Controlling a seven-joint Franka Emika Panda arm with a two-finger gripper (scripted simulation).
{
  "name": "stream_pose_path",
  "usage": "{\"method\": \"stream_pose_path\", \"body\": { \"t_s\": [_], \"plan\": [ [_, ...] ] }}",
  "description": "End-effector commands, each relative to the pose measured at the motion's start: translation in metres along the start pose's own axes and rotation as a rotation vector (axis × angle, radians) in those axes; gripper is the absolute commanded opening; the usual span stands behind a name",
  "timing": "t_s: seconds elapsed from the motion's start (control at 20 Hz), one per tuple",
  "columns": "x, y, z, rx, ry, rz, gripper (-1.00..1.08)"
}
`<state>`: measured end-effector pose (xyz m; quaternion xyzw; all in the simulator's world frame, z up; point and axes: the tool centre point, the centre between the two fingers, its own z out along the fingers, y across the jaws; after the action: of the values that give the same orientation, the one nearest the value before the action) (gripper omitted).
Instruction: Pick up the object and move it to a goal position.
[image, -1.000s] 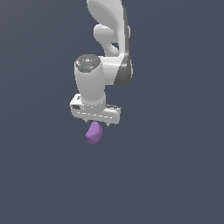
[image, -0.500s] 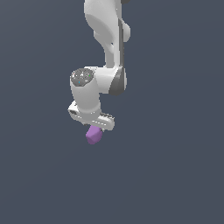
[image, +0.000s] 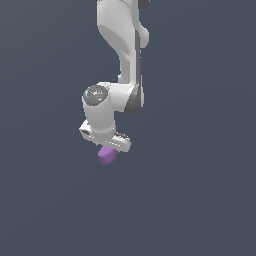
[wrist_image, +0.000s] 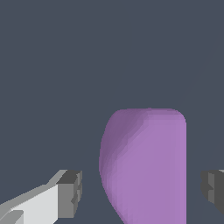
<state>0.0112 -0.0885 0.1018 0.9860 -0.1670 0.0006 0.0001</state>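
Object (image: 106, 155): small matte purple lump, rounded with few flat facets, like pebble; far smaller than white arm (image: 121, 45) above it. Sits directly under tool (image: 108, 148), upper part hidden behind tool body. Arm glossy white, smooth curved shells, dark joint bands, grey speckled cap on wrist.

Wrist view: object (wrist_image: 144, 164) between two dark grey blocky fingertips (wrist_image: 70, 193). Gap visible on both sides, so contact not clear; cannot tell if tool grips it or stands open. Background plain dark slate, no texture.
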Motion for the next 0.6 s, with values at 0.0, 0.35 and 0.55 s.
{"method": "stream_pose_path", "body": {
  "t_s": [0.0, 0.35, 0.55],
  "plan": [
    [-0.001, 0.000, 0.014, 0.000, -0.001, 0.002, 1.00],
    [0.000, 0.000, 0.028, 0.000, -0.001, 0.003, 1.00],
    [0.000, 0.000, 0.028, 0.000, -0.001, 0.003, -1.00]
  ]
}}
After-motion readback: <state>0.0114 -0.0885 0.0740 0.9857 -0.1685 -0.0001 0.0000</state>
